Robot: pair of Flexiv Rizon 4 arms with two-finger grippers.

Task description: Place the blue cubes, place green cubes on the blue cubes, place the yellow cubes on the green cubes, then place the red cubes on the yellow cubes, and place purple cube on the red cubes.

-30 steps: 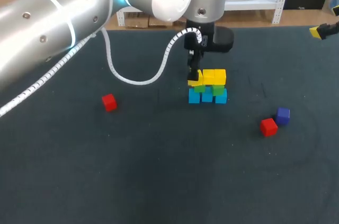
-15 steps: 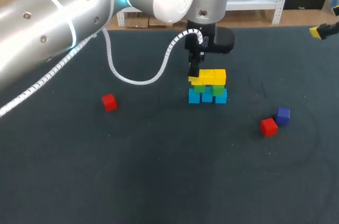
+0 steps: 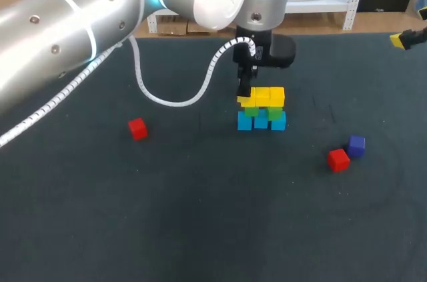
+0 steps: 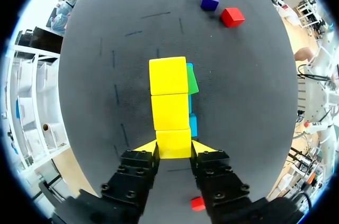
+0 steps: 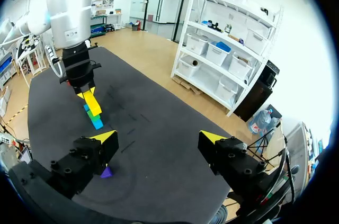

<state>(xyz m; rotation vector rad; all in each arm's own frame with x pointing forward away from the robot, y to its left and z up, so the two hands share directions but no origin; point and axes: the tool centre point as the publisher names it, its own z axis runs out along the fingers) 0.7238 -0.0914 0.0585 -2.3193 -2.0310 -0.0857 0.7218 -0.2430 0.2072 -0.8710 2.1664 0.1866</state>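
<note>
Left wrist view: left gripper (image 4: 174,150) clamps the 3rd yellow cube (image 4: 173,142), which is level with the 2 ahead of it, over the green cubes (image 4: 192,82). Red cubes (image 3: 338,159) likely follow.

Blue cubes (image 3: 261,122) are sitting in a row with small gaps on the table. Green cubes (image 3: 262,112) are resting on them. Three yellow cubes (image 4: 169,94) are lying in a line on top, forming the upper layer. The end yellow cube (image 4: 173,143) is sitting between the fingers of the left gripper (image 4: 174,148), with both tips pressing its sides. One red cube (image 3: 137,129) is lying well apart on the stack's left. The second red cube (image 3: 338,159) is lying off to the right, just beside the purple cube (image 3: 356,145).
</note>
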